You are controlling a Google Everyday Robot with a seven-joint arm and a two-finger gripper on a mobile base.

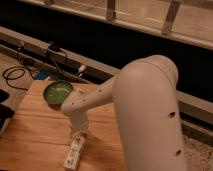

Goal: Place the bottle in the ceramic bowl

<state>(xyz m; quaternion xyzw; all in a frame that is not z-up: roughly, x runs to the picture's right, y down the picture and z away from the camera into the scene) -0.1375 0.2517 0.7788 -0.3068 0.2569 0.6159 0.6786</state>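
The bottle [73, 153] is slim and white with dark label markings. It lies on the wooden table [35, 130] near the front edge, its cap end pointing toward the arm. The gripper [78, 134] hangs from the white arm straight above the bottle's cap end, down at the bottle. The ceramic bowl [57, 93] is round and green with a paler shiny inside. It stands at the table's far left part, behind and left of the gripper, with nothing in it.
The bulky white arm [145, 110] fills the right half of the view and covers the table's right side. Black cables [20, 75] and a power strip lie on the floor beyond the table. A dark object [4, 112] sits at the left edge.
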